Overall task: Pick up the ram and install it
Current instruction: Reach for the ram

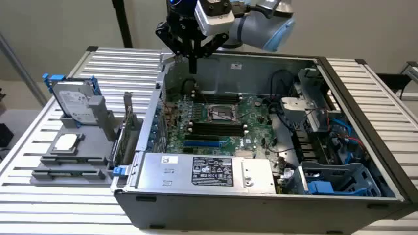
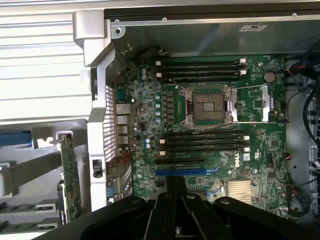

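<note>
My gripper (image 1: 193, 67) hangs above the far left corner of the open computer case (image 1: 261, 205), fingers pointing down and shut with nothing between them. In the wrist view the gripper (image 2: 175, 189) looks down on the green motherboard (image 2: 250, 165). Black memory slots (image 2: 200, 67) lie on one side of the CPU socket (image 2: 209, 106), and more slots (image 2: 205, 142) lie on the other side. The same socket (image 1: 222, 114) and slots (image 1: 216, 128) sit mid-case in the exterior view. The ram is hidden.
A grey holder (image 1: 39, 176) stands on the slatted table (image 1: 39, 215) at the exterior view's left. It carries a hard drive in a blue frame (image 1: 74, 100), a chip (image 1: 67, 142) and an upright green card (image 1: 128, 125). The power supply (image 1: 202, 171) fills the case front; cables and drive bays (image 1: 326, 142) are at the right.
</note>
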Controlling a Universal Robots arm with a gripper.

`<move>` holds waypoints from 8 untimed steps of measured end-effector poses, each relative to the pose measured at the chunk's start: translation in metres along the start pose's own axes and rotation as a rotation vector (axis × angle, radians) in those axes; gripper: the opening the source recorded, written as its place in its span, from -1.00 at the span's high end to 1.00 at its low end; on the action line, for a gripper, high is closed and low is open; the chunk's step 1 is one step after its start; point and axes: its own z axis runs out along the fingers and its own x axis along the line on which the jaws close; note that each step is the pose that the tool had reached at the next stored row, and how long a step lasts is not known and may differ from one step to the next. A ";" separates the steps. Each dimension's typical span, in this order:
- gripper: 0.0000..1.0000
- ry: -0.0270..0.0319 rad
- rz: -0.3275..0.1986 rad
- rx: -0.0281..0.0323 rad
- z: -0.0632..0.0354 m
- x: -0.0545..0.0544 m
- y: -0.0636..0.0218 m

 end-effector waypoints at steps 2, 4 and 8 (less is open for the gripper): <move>0.79 0.0000 0.000 -0.0001 0.0000 0.000 0.0000; 0.79 0.0000 0.000 0.0000 0.0000 0.000 0.0000; 0.79 0.0000 0.000 0.0000 0.0000 0.000 0.0000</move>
